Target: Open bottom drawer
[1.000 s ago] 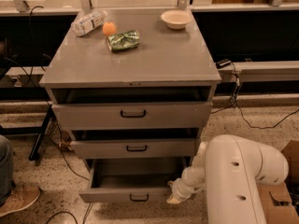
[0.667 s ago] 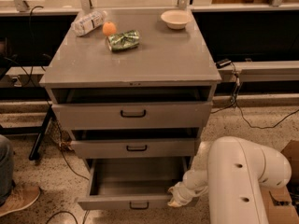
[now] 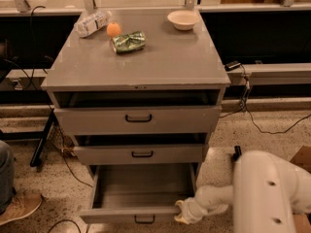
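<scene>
At the bottom centre of the frame, the bottom drawer stands pulled out — its plain grey inside showing. Against its right front corner sits the end effector — spread or pressed together, I cannot tell.

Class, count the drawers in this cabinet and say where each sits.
3: top drawer, middle drawer below it, bottom drawer lowest, pulled furthest out, the hand at its front corner.

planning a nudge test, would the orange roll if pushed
Likely yes: the orange is round and lies loose on the flat top. It looks small, so probably light. The gripper is at the bottom drawer's right front corner.
</scene>
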